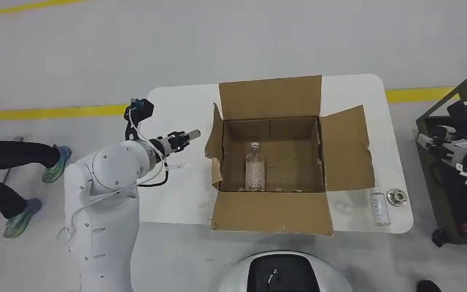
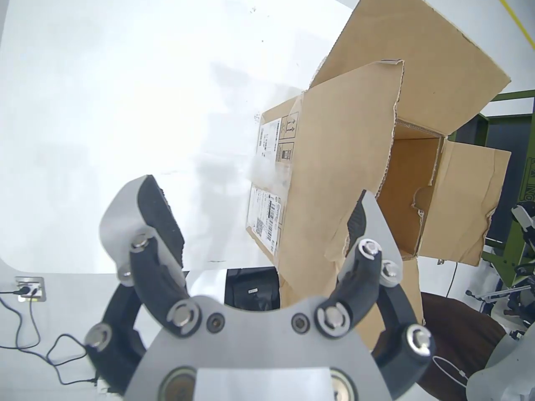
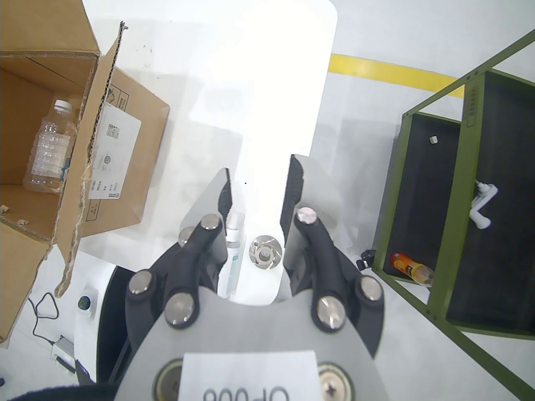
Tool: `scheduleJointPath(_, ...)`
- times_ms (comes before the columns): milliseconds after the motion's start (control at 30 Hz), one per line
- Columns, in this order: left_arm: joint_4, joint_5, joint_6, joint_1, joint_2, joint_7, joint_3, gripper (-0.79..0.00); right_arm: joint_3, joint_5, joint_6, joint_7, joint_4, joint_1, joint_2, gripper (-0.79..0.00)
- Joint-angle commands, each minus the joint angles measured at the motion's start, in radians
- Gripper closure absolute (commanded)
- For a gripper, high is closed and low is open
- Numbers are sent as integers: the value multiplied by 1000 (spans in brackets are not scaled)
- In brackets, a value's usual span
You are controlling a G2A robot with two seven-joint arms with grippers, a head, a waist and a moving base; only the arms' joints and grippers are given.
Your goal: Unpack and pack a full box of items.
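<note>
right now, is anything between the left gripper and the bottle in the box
Yes. A torn side flap of the box stands upright between the open left gripper and the bottle lying on its floor; a reach would likely have to go over it.

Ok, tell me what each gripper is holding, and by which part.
Nothing. The left gripper is open beside the cardboard box; the right gripper is partly open off the right side of the table. Both are empty.
</note>
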Motion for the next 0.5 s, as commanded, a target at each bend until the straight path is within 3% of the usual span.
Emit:
scheduleJointPath(0,0,0,0,0,0,0,0,-785,0,0,0,0,0,0,0,0)
scheduleJointPath(167,0,0,0,0,0,0,0,-785,-42,-102,-41,0,-25,-34,4,0)
scheduleJointPath(467,0,0,0,0,0,0,0,-785,-186,-245,125,208,-36,-68,4,0)
